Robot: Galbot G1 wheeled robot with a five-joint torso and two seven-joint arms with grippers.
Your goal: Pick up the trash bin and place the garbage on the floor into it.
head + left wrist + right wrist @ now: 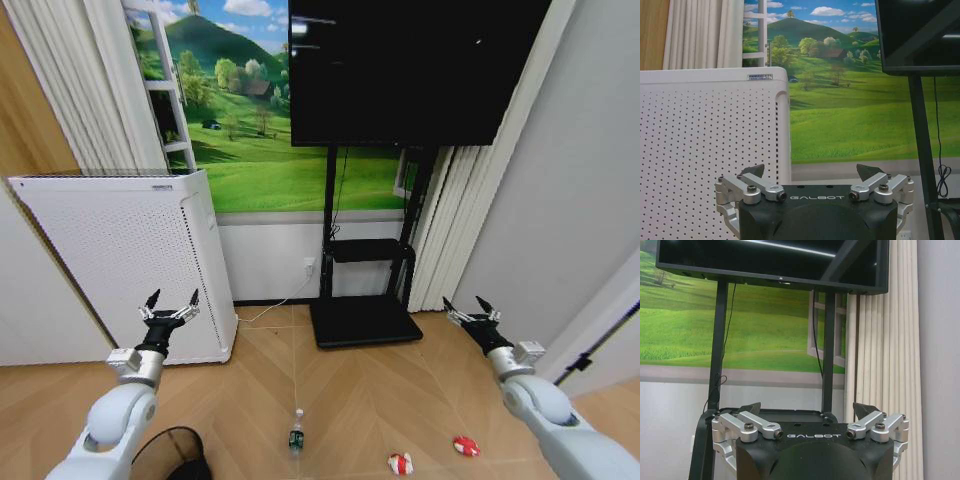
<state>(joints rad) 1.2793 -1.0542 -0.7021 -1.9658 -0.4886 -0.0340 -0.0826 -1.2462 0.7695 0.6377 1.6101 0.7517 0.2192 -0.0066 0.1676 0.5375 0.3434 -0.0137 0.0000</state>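
The black wire-mesh trash bin [172, 455] stands on the herringbone floor [350, 400] at the lower left, partly behind my left arm. The garbage lies on the floor ahead: a clear bottle [296, 432] with a green label in the middle, and two crumpled red-and-white wrappers [401, 463] [466, 445] to its right. My left gripper [172, 303] is raised in front of the white appliance, open and empty. My right gripper [470, 308] is raised on the right side, also open and empty. Both point toward the far wall.
A tall white perforated appliance [125, 260] stands at the left against the wall. A black TV stand [362, 320] with a large screen [410, 65] occupies the middle back. Curtains [455, 220] and a grey wall close the right side. A cable [270, 308] runs along the floor.
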